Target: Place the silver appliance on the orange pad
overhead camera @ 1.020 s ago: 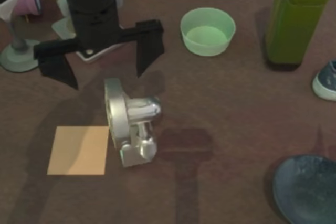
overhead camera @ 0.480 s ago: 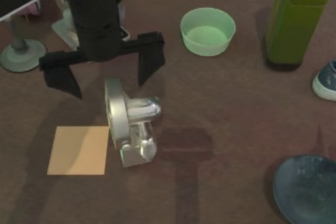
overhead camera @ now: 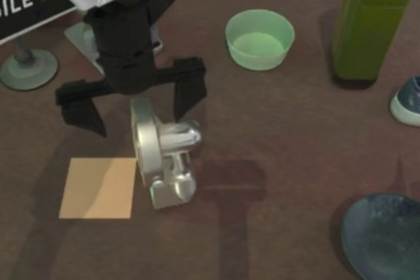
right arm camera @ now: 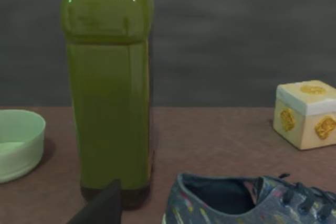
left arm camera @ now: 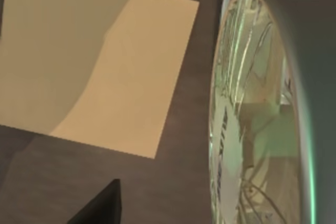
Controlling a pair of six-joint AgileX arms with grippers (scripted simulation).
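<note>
Around the work area: you have a brown table carrying several bystanders, none of them between the appliance and the pad.
Green bowl: the pale green bowl sits at about 2 o'clock from the silver appliance, well apart from it.
Bottle: a tall green bottle stands at the table's far right; in the right wrist view it rises just beside a dark patterned shoe.
Shoe and plate: you see the shoe's toe at the right edge of the top view, and a dark blue plate at about 4 o'clock from the appliance.
Box: a cream box with yellow marks shows only in the right wrist view, near the shoe.
Stand: a grey round foot with a post sits at the far left, partly under the left arm.
Silver appliance: the silver appliance lies near the table's centre-left, its round disc facing the pad.
Orange pad: the orange pad lies flat at about 8 o'clock from the appliance, its right edge just beside the disc; the left wrist view shows a strip of bare table between them.
Left gripper: your left gripper points down at 12 o'clock of the appliance, fingers spread wide, one on either side of the disc's far end, holding nothing.
Right gripper: only a dark fingertip shows in the right wrist view; you cannot tell its spread.
</note>
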